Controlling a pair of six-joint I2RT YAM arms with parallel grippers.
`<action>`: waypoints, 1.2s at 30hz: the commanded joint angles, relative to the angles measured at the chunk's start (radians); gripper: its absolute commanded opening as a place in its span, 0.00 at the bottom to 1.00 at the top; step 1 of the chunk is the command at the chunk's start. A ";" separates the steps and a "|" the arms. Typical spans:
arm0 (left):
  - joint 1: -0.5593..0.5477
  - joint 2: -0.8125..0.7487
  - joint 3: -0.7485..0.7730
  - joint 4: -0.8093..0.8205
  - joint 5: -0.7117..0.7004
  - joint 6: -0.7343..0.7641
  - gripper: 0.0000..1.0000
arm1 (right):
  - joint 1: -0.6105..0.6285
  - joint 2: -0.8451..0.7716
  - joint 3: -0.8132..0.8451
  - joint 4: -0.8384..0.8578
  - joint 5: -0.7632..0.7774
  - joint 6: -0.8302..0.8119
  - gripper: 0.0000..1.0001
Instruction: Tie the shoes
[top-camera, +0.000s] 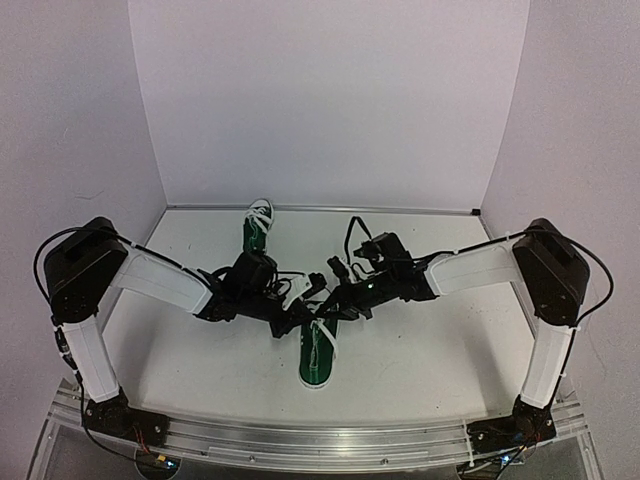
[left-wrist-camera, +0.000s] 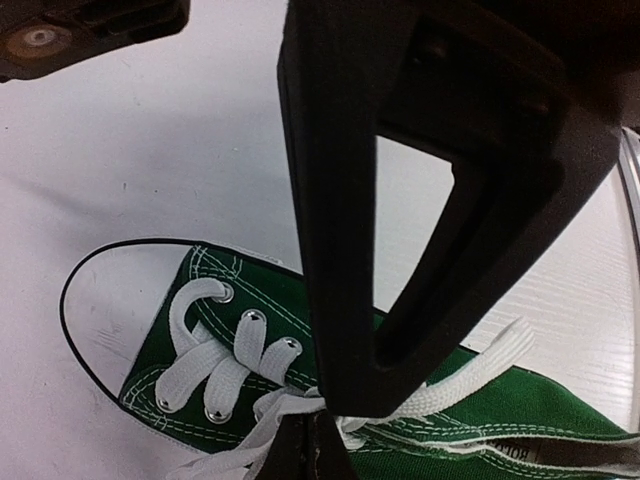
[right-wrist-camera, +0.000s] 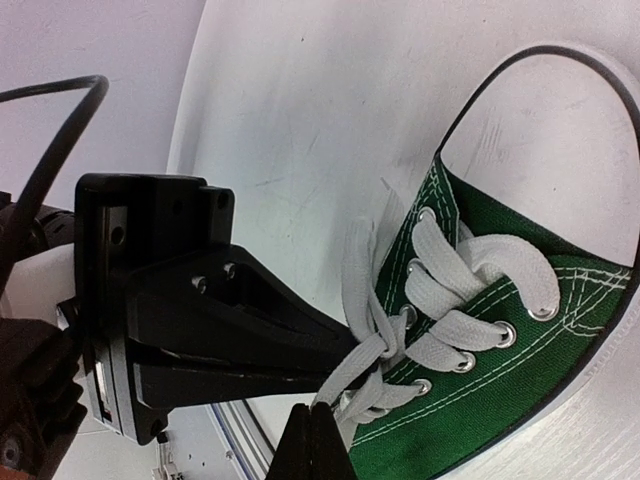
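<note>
Above the near shoe, left gripper (left-wrist-camera: 312, 442): I see the jaws shut with no gap, pinching a strand of white lace (left-wrist-camera: 470, 374) right at the tips.
Right gripper (right-wrist-camera: 316, 440): closed the same way, its tips clamped on lace where the strands bunch together beside the eyelets.
Spacing of the 2 grippers: nose to nose, tips almost touching over the laced part of the shoe; from the top camera I cannot separate them.
Lace run: 1 flat strand leaves the left gripper's pinch and trails off over the shoe's side; in the right wrist view 2 strands rise from the pinch along the edge of the lacing.
In my way, left wrist view: the right gripper's black finger frame fills the centre and covers the middle of the shoe.
In my way, right wrist view: the left gripper's black body blocks the left side, its point reaching the lace bunch.
Near shoe (top-camera: 316, 362): dark green canvas, lying on the table's middle directly beneath both grippers.
Toe cap (left-wrist-camera: 105, 300): white, dark-rimmed, clear of both grippers.
Far shoe (top-camera: 256, 228): same green, well apart near the back wall (top-camera: 330, 100), untouched.
Table (top-camera: 430, 345): white, with pale walls on 3 sides.
Rail (top-camera: 320, 441): metal, at the near edge, carrying both arm bases.
</note>
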 joint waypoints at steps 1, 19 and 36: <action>-0.002 -0.039 -0.059 0.158 -0.022 -0.084 0.00 | 0.022 0.005 -0.017 0.109 -0.038 0.056 0.03; -0.002 -0.012 -0.096 0.260 -0.017 -0.118 0.00 | -0.032 -0.162 -0.070 0.133 -0.027 0.042 0.18; -0.003 -0.022 -0.078 0.193 -0.030 -0.073 0.00 | -0.036 -0.009 0.055 -0.234 0.117 -0.160 0.09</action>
